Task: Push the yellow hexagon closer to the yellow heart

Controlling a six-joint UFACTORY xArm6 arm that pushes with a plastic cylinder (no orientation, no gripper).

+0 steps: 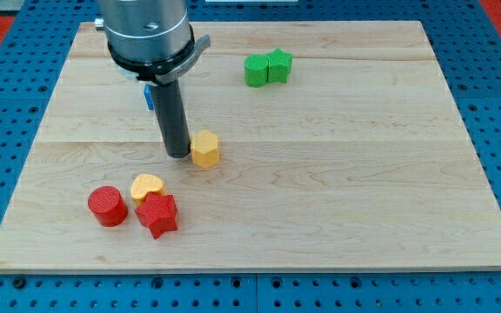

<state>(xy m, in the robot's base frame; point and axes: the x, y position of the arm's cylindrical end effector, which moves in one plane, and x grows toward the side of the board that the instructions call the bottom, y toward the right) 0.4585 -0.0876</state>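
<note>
The yellow hexagon [205, 149] sits near the middle of the wooden board. My tip [178, 155] stands just to its left, touching or almost touching it. The yellow heart [146, 186] lies lower and to the left, below my tip. It sits between a red cylinder [107, 206] on its left and a red star [157, 215] at its lower right, close to both.
Two green blocks [267, 68] stand together near the view's top, right of centre. A small blue block [147, 94] is partly hidden behind the rod. The board's edges [24, 165] drop to a blue pegboard.
</note>
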